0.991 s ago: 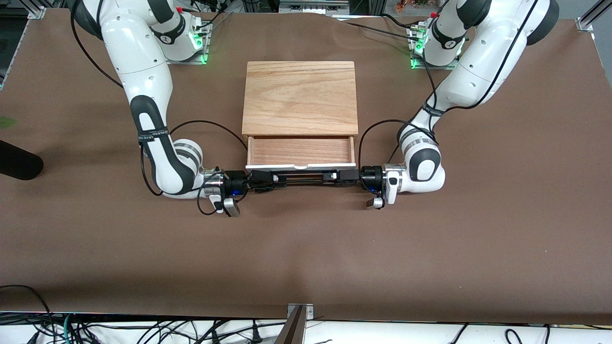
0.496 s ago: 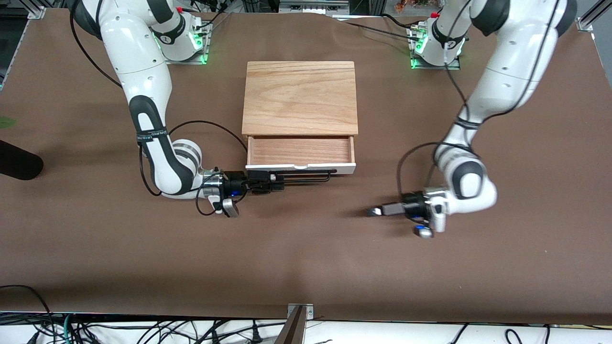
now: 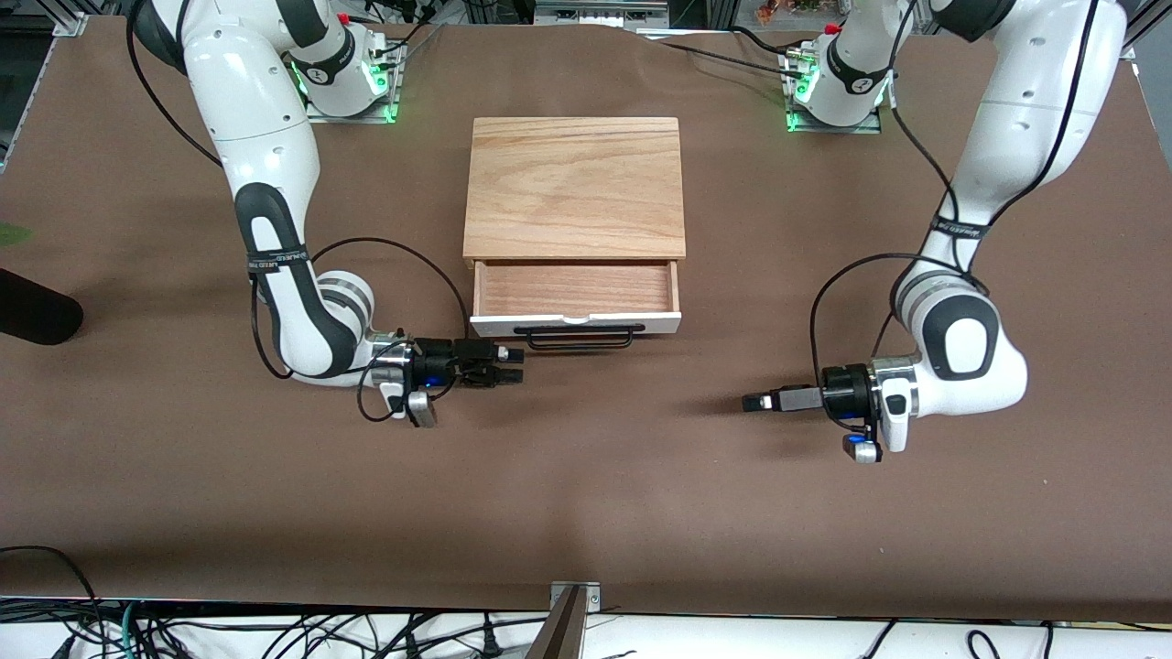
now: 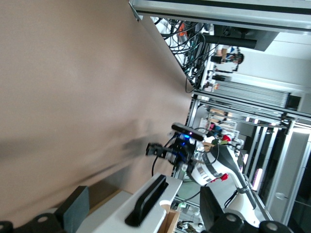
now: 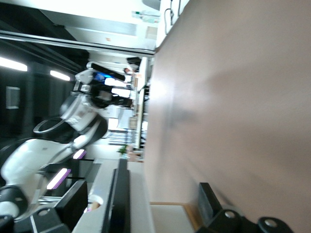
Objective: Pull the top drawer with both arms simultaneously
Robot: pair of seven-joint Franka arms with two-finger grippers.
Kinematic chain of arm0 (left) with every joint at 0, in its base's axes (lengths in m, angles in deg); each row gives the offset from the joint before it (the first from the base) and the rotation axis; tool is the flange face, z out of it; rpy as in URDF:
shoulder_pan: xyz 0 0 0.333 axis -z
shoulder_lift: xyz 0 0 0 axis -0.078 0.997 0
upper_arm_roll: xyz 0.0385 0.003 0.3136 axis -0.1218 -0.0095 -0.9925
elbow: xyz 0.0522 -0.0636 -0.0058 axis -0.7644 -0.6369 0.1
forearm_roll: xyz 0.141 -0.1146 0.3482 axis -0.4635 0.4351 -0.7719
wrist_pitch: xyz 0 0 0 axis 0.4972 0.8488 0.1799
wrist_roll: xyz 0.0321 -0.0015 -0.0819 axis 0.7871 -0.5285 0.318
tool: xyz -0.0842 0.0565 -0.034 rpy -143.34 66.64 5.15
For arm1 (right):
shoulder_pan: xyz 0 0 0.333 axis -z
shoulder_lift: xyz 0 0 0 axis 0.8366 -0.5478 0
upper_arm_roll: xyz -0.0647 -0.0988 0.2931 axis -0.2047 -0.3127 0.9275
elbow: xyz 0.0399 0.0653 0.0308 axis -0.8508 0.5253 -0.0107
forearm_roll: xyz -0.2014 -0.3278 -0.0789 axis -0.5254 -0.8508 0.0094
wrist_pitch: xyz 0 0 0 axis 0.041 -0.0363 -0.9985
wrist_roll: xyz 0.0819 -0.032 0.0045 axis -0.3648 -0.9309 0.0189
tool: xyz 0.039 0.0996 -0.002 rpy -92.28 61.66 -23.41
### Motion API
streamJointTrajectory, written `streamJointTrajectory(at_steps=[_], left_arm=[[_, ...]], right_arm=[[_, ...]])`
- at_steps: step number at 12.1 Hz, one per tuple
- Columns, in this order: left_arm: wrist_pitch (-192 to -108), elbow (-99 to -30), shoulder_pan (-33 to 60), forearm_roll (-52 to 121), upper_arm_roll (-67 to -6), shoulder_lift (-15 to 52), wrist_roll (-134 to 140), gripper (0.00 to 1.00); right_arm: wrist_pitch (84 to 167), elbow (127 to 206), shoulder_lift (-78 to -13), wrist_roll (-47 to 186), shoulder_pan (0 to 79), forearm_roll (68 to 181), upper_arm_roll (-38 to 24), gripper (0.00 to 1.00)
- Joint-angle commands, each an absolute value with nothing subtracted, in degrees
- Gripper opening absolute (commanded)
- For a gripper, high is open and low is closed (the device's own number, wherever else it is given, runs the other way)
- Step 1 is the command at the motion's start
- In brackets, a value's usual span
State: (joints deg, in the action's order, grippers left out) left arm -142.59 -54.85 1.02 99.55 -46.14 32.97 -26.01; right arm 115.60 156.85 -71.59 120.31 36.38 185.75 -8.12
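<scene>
Hovering low over the table (image 3: 586,513) near the top drawer's (image 3: 575,289) white front, toward the right arm's end, the right gripper (image 3: 513,364) is seen with fingers spread and nothing held. The top drawer is pulled out of the cabinet (image 3: 575,188), its black handle (image 3: 575,337) untouched. Well apart, toward the left arm's end, the left gripper (image 3: 753,402) is held over bare table; its fingers are spread.
</scene>
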Motion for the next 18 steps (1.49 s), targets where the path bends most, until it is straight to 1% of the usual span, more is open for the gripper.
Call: streamJointTrajectory(at_steps=[1, 3, 7, 10, 11, 13, 14, 15, 16, 18], left_arm=[[-142.26, -63.18, -1.23, 90.30, -46.00, 22.02, -21.20, 1.00], [-140.60, -67.56, -1.76, 82.82, -46.00, 15.43, -19.08, 1.00], [-133.84, -73.38, -3.17, 65.08, -46.00, 1.63, -15.56, 1.00], [-126.46, -72.69, -3.26, 48.65, -46.35, -5.50, -15.56, 1.00], [-124.61, -72.60, -2.56, 44.51, -47.48, -7.61, -15.64, 1.00], [-120.39, -70.68, -0.28, 35.38, -49.33, -10.00, -15.73, 1.00], [-118.55, -68.58, 0.16, 30.54, -49.34, -10.36, -16.43, 1.00], [-116.61, -65.68, 1.21, 25.97, -49.25, -10.19, -16.61, 1.00], [-116.33, -64.09, 1.57, 22.79, -49.16, -10.18, -16.53, 1.00], [-116.59, -62.15, 1.58, 22.41, -49.34, -9.22, -16.61, 1.00]], right_arm=[[117.89, 155.07, -70.29, 118.69, 36.39, 181.40, -10.07, 1.00], [117.89, 152.36, -70.20, 115.37, 35.87, 177.46, -13.41, 1.00], [117.97, 146.11, -69.50, 101.40, 36.04, 164.29, -17.02, 1.00], [119.37, 144.60, -66.69, 92.07, 38.49, 152.17, -17.03, 1.00], [119.82, 144.69, -65.46, 89.70, 39.11, 146.99, -17.03, 1.00], [121.57, 145.04, -61.87, 85.04, 40.08, 131.82, -16.85, 1.00], [121.58, 145.39, -59.85, 81.19, 40.69, 123.64, -16.68, 1.00], [121.40, 146.00, -57.48, 77.50, 40.96, 117.38, -15.20, 1.00], [121.40, 147.05, -55.19, 73.98, 41.57, 112.01, -14.22, 1.00], [120.35, 150.21, -49.58, 69.21, 41.66, 100.50, -13.43, 1.00]])
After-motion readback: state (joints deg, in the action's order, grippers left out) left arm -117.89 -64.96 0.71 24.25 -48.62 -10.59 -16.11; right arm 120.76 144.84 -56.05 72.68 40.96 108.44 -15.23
